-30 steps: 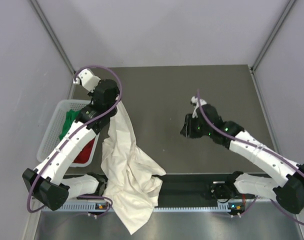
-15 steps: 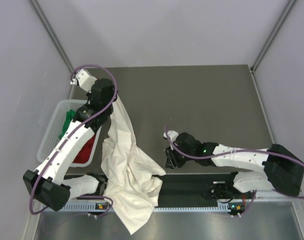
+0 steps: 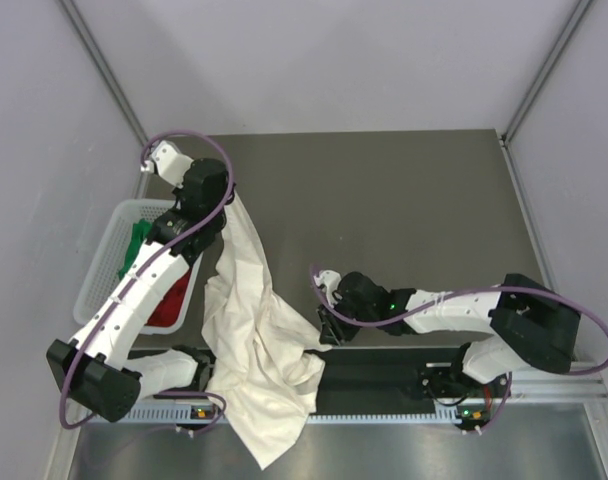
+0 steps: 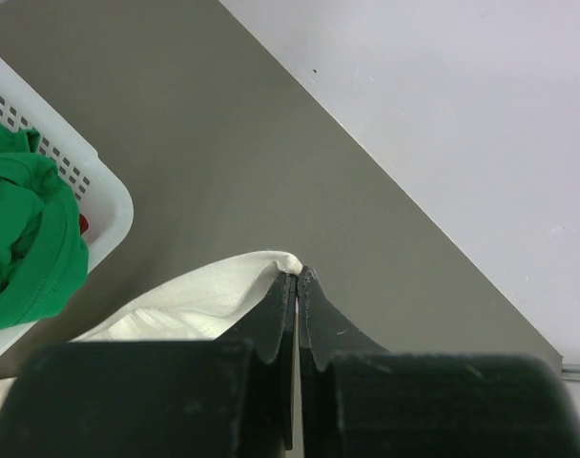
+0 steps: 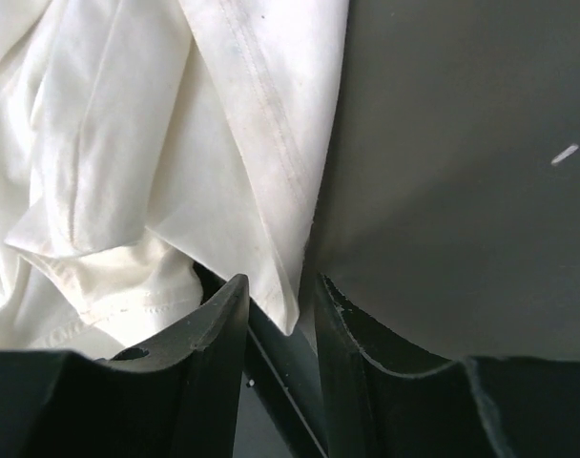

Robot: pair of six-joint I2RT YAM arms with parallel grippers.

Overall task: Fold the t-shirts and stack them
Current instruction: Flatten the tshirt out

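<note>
Cream cotton is hanging from my left end effector (image 4: 297,277), whose jaws are pressing shut on a small fold of the cream tee (image 3: 254,340), raised beside the far corner of the basket (image 3: 99,255). From that pinch the cloth is draping down in a long twisted sheet, bunching on the table (image 3: 384,200) and spilling over its near edge. The green tee (image 3: 139,245) and red tee (image 3: 169,305) are lying crumpled in the basket.

My right end effector (image 5: 276,281) is sitting low at the bunch's right side, jaws standing apart with a stitched hem corner dipping between them, not clamped.

I am judging this fabric to be light, limp and quick to slide (nothing in it is holding a shape by itself). A single-point grip is letting it rope up, so it is asking for a second hold, well apart from the first. The doubled hem looks the best place: thicker, less likely to slip from the pads, and it is marking a true edge. Taking only one layer there is mattering, since folds are overlapping just beside it.
</note>
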